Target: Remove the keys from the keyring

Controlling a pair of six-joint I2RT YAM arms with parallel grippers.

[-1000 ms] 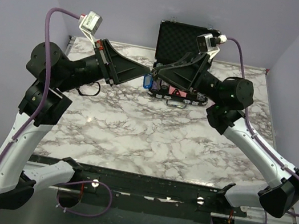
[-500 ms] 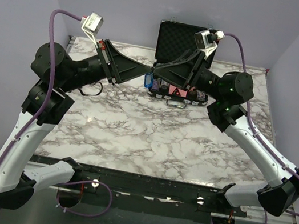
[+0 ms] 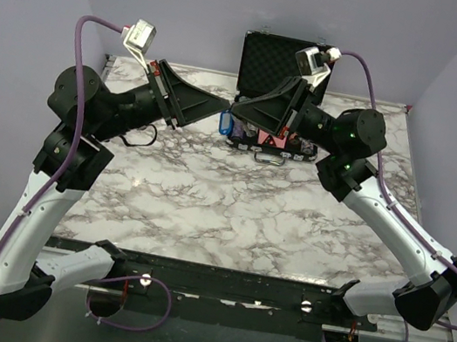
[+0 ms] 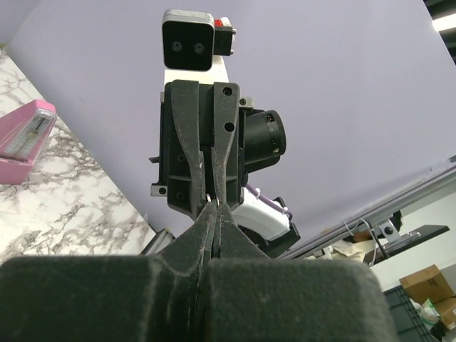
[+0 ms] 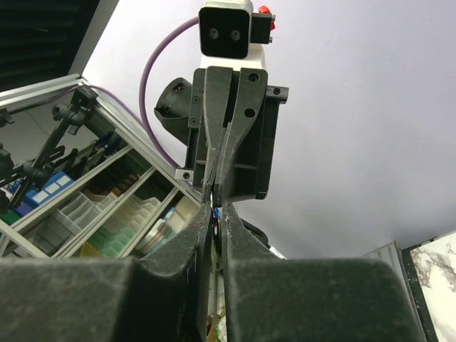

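The left arm (image 3: 78,122) and the right arm (image 3: 381,207) rise from the bottom corners of the overhead view, bend at the elbows and reach inward. Their grippers meet tip to tip at upper centre. The left gripper (image 3: 223,102) has its fingers pressed flat together. The right gripper (image 3: 241,108) shows a thin slit between its fingers (image 5: 249,260); whether they pinch anything cannot be told.

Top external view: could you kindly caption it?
Left gripper and right gripper meet tip to tip over a marbled table, blue key tag dangling beneath, open black case behind.
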